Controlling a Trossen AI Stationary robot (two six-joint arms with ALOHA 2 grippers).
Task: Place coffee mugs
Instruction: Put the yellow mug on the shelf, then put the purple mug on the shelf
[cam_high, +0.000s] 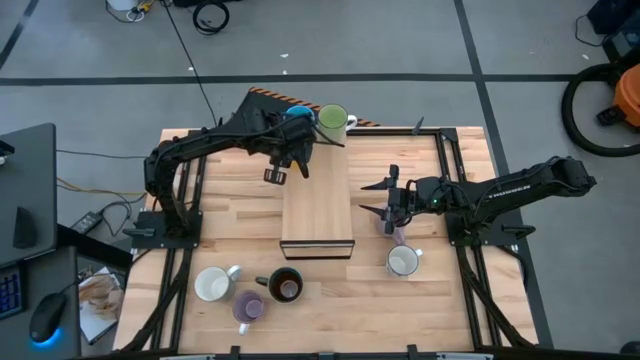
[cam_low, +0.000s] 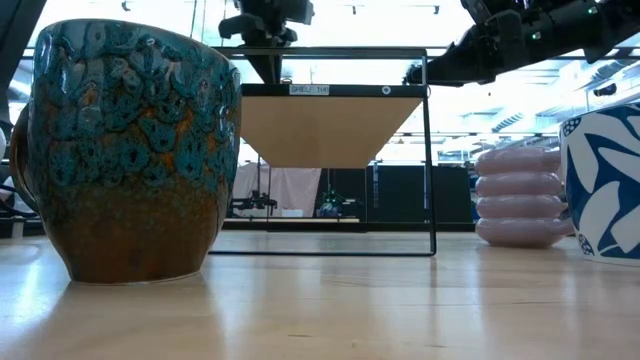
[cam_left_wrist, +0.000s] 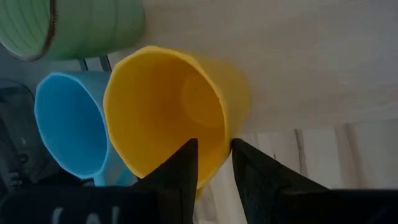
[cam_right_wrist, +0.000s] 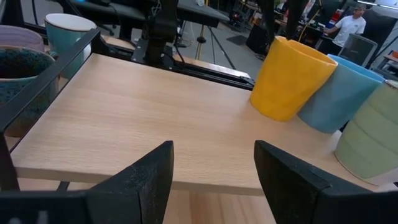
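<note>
A light wooden shelf (cam_high: 318, 205) on a black frame stands mid-table. On its far end stand a blue mug (cam_high: 298, 113), a green mug (cam_high: 333, 120) and an orange mug (cam_left_wrist: 168, 106), also seen in the right wrist view (cam_right_wrist: 289, 78). In the high view the left arm hides the orange mug. My left gripper (cam_left_wrist: 214, 165) is over that far end, part open around the orange mug's wall. My right gripper (cam_right_wrist: 211, 174) is open and hovers off the shelf's right side (cam_high: 375, 198), touching nothing. A lilac mug (cam_high: 398, 233) and a white mug (cam_high: 403, 261) stand just beside it. My left gripper straddles the orange mug's wall at the rim (cam_left_wrist: 219, 140), one finger (cam_left_wrist: 183, 171) inside the mug and the other (cam_left_wrist: 252, 174) outside. The fingers come from above, slanting down. The mug's base rests on the shelf board (cam_right_wrist: 273, 112).
Near the table's front edge stand a white mug (cam_high: 212, 284), a lilac mug (cam_high: 248, 306) and a teal and brown mug (cam_high: 285, 286), which looms large in the low view (cam_low: 125, 150). The shelf's near and middle board (cam_right_wrist: 137, 112) is bare. People show in the room beyond.
</note>
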